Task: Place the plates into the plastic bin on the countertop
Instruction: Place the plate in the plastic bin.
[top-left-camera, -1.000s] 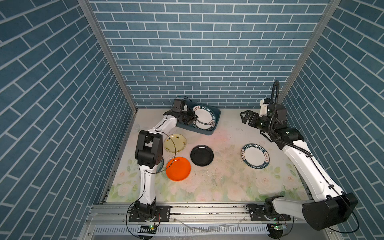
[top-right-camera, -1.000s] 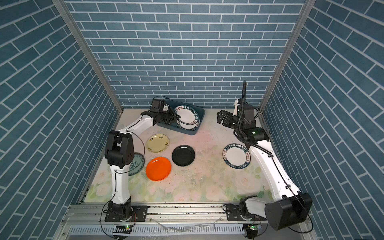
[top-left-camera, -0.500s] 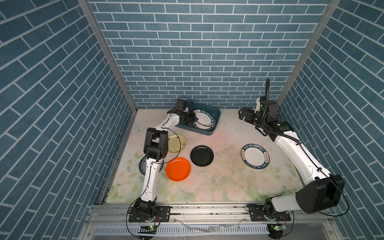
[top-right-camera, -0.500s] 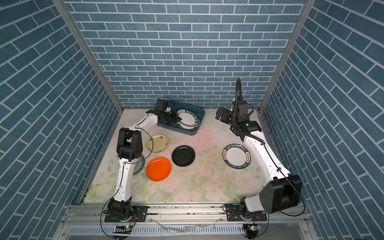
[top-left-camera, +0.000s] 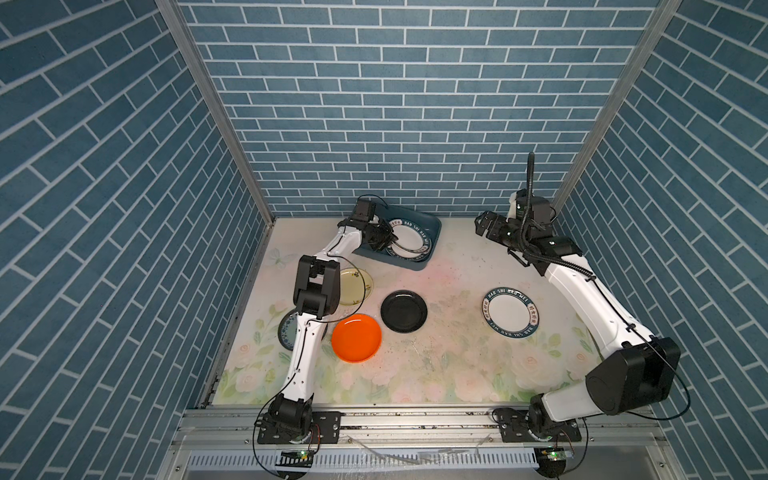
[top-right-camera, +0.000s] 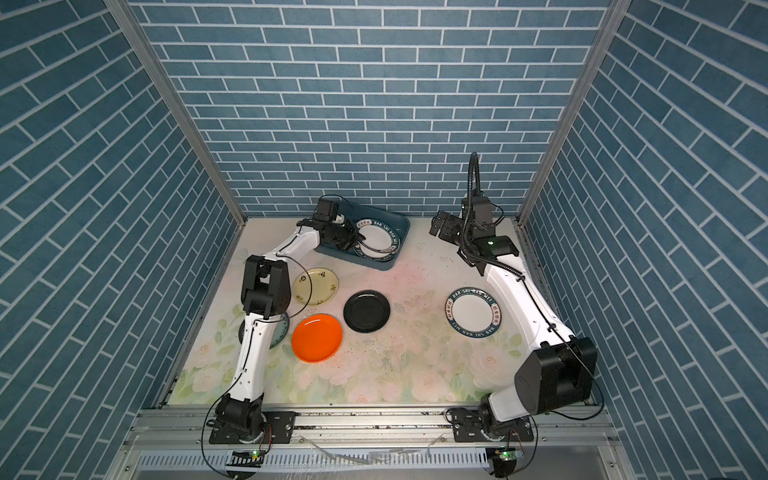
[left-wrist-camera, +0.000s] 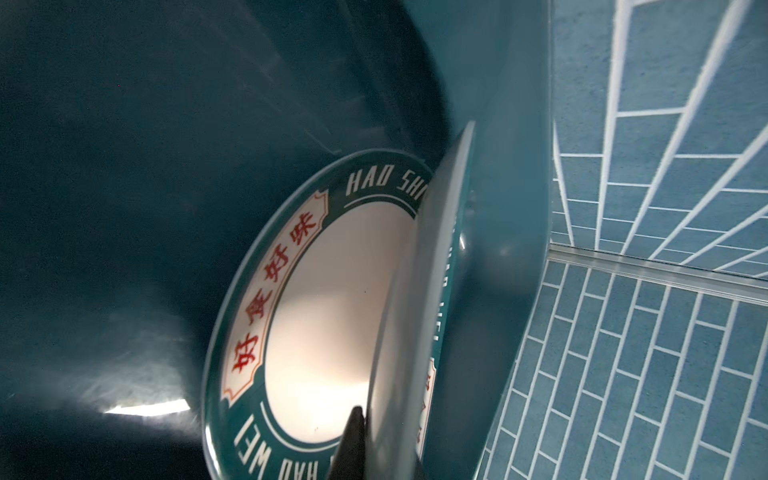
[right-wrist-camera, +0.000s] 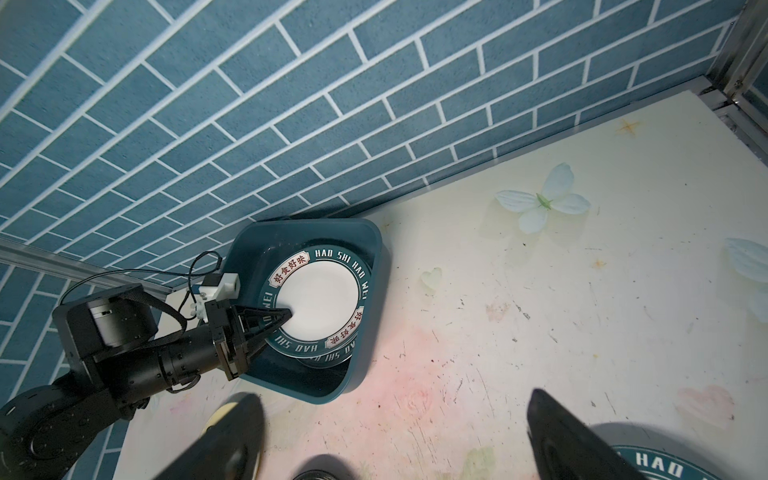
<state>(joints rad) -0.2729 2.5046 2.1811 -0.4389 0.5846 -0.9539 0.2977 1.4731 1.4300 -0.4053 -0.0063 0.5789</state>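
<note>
In both top views the plastic bin (top-left-camera: 435, 237) sits at the upper middle of the floral desk (top-left-camera: 457, 365), near the back wall. The left tool (top-left-camera: 391, 240) reaches into the bin from the left. Its fingers are clamped on the rim of the tilted lettered plate (top-left-camera: 410, 235), which leans over a second lettered plate (right-wrist-camera: 326, 360) lying flat on the bin's floor.

The right tool (top-left-camera: 482, 221) hovers at the upper right, well apart from the bin, with its fingers spread and nothing between them.

A third lettered plate (top-left-camera: 510, 311) lies on the desk at the right. The black plate (top-left-camera: 404, 311), orange plate (top-left-camera: 356, 338) and pale yellow plate (top-left-camera: 355, 286) lie left of centre. The teal patterned plate (top-left-camera: 288, 332) lies there too, partly hidden under the left arm.
</note>
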